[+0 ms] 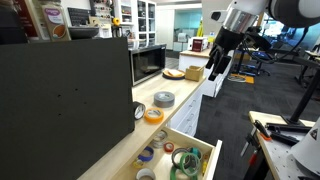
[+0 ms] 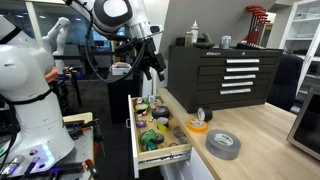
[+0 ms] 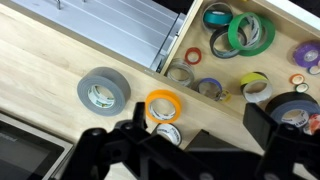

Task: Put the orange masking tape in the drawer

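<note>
The orange masking tape (image 3: 164, 103) lies flat on the light-wood counter, between the larger grey tape roll (image 3: 103, 90) and a small black-and-white roll (image 3: 168, 133). It shows in both exterior views (image 1: 153, 115) (image 2: 197, 126), close to the open drawer (image 1: 208, 158) (image 2: 165, 156). The drawer (image 3: 280, 62) holds several tape rolls. My gripper (image 3: 200, 130) (image 1: 218, 62) (image 2: 150, 65) is open and empty. It hangs well above the counter and the drawer, and touches nothing.
A microwave (image 1: 148, 63) and a plate (image 1: 174, 73) stand further along the counter. A black tool chest (image 2: 225, 70) stands on it in an exterior view. A green roll (image 3: 250, 35) and blue rolls (image 3: 217, 17) lie in the drawer.
</note>
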You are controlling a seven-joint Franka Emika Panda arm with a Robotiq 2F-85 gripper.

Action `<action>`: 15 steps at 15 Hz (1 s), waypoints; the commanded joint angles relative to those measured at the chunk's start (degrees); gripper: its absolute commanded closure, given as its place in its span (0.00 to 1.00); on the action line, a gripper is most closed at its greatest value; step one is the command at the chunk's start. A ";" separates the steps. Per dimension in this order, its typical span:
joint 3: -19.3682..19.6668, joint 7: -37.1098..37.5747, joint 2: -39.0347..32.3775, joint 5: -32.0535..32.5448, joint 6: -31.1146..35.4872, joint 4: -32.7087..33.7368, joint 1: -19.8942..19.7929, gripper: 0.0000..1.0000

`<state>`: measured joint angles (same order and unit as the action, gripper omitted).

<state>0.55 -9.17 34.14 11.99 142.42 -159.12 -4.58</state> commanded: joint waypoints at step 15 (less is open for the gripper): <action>-1.41 -3.63 -40.71 10.19 4.86 26.48 3.47 0.00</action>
<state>-1.71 -12.53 -0.28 19.79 147.61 -138.72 -1.47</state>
